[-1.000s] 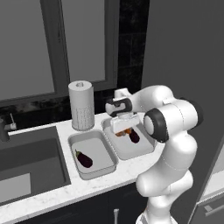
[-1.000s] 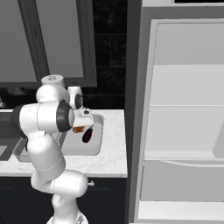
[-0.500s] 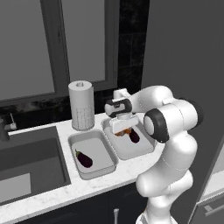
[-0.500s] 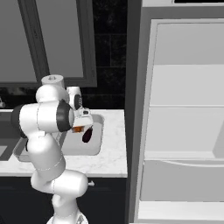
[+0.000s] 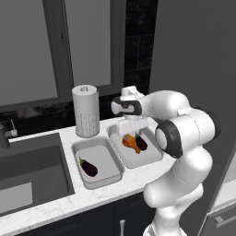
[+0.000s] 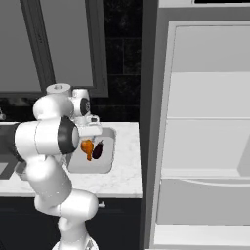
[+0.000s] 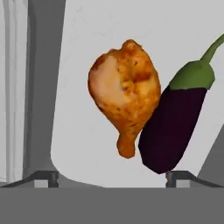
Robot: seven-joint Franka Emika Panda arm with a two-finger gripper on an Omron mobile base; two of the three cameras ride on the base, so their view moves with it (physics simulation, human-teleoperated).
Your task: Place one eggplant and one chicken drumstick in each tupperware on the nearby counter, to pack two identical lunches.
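Observation:
Two pale-grey tupperware trays sit side by side on the marble counter (image 5: 99,192). The left tupperware (image 5: 105,156) holds one dark eggplant (image 5: 87,167). In the right tupperware (image 5: 151,155) an orange-brown chicken drumstick (image 5: 130,142) lies against a second eggplant (image 5: 142,142). My gripper (image 5: 132,130) hangs just above that tray, open, holding nothing. From the hand, the drumstick (image 7: 124,94) and the eggplant (image 7: 175,122) rest on the tray floor (image 7: 87,43), beyond my gripper (image 7: 111,178) with its tips wide apart. The right base view has the same tray (image 6: 92,166), drumstick (image 6: 87,147) and eggplant (image 6: 97,149).
A paper towel roll (image 5: 86,110) stands upright behind the left tray. A dark sink basin (image 5: 27,175) with a faucet (image 5: 4,136) lies left of the trays. To the right of the counter (image 6: 124,146) stands an open fridge (image 6: 205,122) with grey shelves.
The hand has shifted only slightly above the right tray. The drumstick has moved; both eggplants lie where they did before.

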